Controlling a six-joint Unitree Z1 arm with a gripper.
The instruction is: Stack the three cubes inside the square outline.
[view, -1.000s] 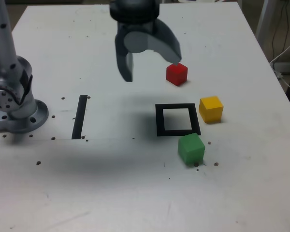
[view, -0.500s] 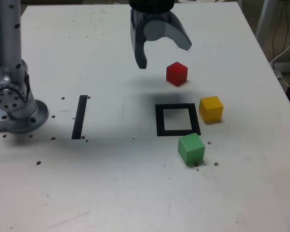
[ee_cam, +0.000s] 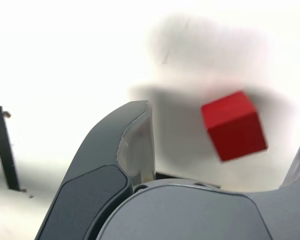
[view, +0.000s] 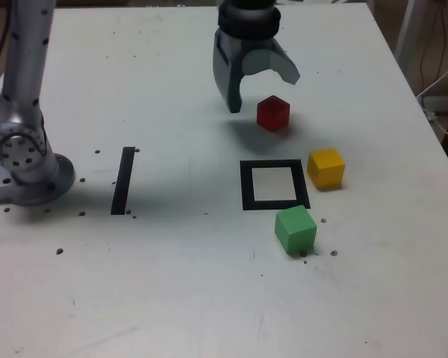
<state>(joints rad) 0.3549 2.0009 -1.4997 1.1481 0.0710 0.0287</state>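
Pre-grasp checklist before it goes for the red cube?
1. Jaws open: ok, the gripper stands wide open and holds nothing.
2. Red cube between the fingers: no; the hand is still above the table and the cube lies below it, not yet touched.
3. Red cube flat on the table: ok.
4. Square outline free: ok, nothing inside it.
5. Yellow cube and green cube clear of the outline's white middle: ok, both sit beside the tape.

The exterior view is bright and sharp, with soft grey shadows on the white table (view: 209, 298). In the wrist view the table glares almost pure white, and the red cube (ee_cam: 233, 125) looks blurry.
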